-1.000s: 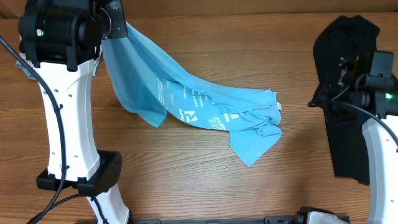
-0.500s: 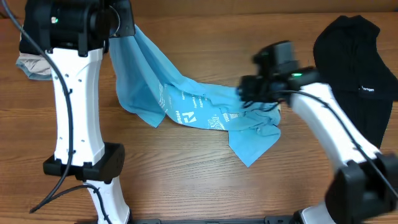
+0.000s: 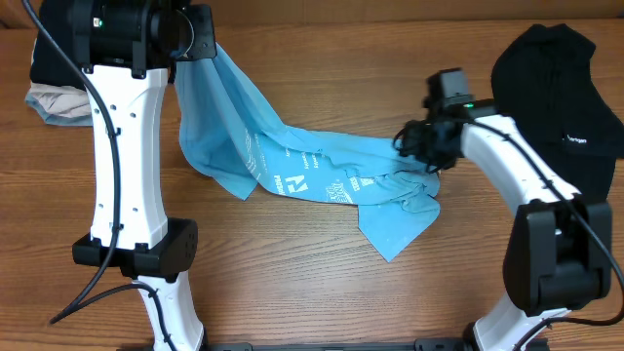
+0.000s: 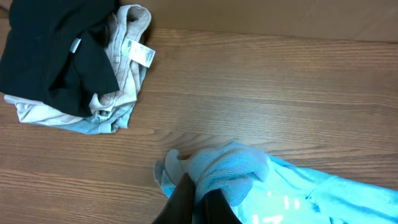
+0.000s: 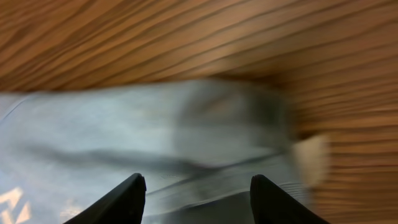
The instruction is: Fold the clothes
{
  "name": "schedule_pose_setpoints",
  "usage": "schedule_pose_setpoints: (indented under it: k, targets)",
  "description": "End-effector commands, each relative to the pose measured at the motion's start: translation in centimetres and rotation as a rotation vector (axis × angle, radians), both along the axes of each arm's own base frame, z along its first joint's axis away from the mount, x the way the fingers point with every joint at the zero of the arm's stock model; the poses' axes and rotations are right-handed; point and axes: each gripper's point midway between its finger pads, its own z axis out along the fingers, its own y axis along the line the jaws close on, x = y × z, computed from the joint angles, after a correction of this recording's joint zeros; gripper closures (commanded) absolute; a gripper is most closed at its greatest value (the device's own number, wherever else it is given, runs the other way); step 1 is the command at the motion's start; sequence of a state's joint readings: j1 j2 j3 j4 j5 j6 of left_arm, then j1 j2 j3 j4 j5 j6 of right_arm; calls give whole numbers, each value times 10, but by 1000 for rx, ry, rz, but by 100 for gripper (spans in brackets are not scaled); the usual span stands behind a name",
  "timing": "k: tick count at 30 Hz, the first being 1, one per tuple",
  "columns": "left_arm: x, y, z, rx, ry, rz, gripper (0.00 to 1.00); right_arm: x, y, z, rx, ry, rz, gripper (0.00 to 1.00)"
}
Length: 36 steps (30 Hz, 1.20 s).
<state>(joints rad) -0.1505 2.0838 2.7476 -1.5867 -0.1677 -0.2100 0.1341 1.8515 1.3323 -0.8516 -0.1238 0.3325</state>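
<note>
The light blue T-shirt point(image 3: 302, 166) with white lettering lies crumpled across the middle of the table. Its left end is lifted off the table. My left gripper point(image 3: 200, 44) is shut on that raised end, bunched at the fingertips in the left wrist view point(image 4: 230, 177). My right gripper point(image 3: 421, 146) is open and hovers just over the shirt's right end. In the blurred right wrist view the shirt point(image 5: 143, 130) fills the space under the open fingers point(image 5: 196, 186).
A large black garment point(image 3: 561, 78) lies at the far right. A bundle of black and beige garments point(image 3: 49, 93) sits at the far left, also in the left wrist view point(image 4: 68, 62). Bare wooden table point(image 3: 322, 283) runs along the front.
My right arm has swung from the far right in to the shirt's right end. The left gripper has stayed shut on the raised left end, shifting slightly right.
</note>
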Motion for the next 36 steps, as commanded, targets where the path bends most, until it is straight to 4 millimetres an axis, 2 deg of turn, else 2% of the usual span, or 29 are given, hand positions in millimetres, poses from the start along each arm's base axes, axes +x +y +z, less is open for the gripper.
schedule_pose_setpoints:
  k: [1,4,11,17,23,28,30,36]
  targets:
    - [1,-1,-2,4,4,-12,96,-2,-6,5,46,5,26,43]
    - [2,-1,-1,4,3,-12,96,-6,3,5,67,14,45,43]
    - [2,-1,-1,4,3,-12,96,-10,55,10,145,1,109,47]
    - [0,-1,-2,5,9,-12,96,-24,75,6,124,69,-18,51]
    - [0,-1,-2,5,10,-12,96,-33,79,1,113,102,-62,49]
    - [-1,-1,-3,6,15,-12,96,-42,74,-18,102,122,-95,49]
    - [-1,-1,-3,6,13,-12,96,-41,70,-23,96,116,-121,50]
    - [-1,-1,-3,6,15,-12,96,-33,72,-27,116,73,-120,51]
